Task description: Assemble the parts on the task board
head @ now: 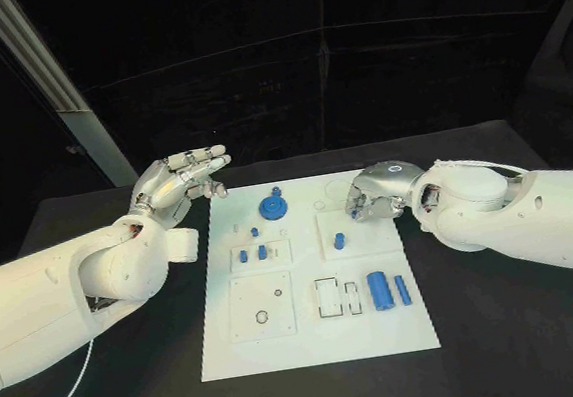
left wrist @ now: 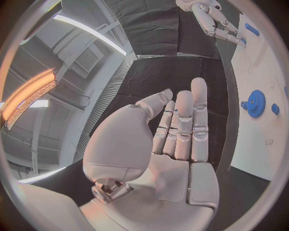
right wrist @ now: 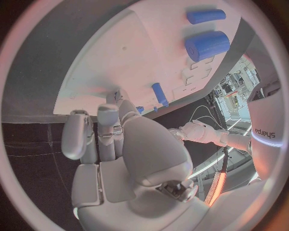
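The left hand (head: pixel 182 182) is hovering with fingers spread and empty beside the task board (head: pixel 323 340), while the right hand (head: pixel 374 195) is curling its fingers, empty, over the board's far edge.

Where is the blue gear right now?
In the head view, the gear sits at the board's far edge, between the left hand and right hand.

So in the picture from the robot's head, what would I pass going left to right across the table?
Left hand → blue gear → right hand, which is over the far right part of the task board.
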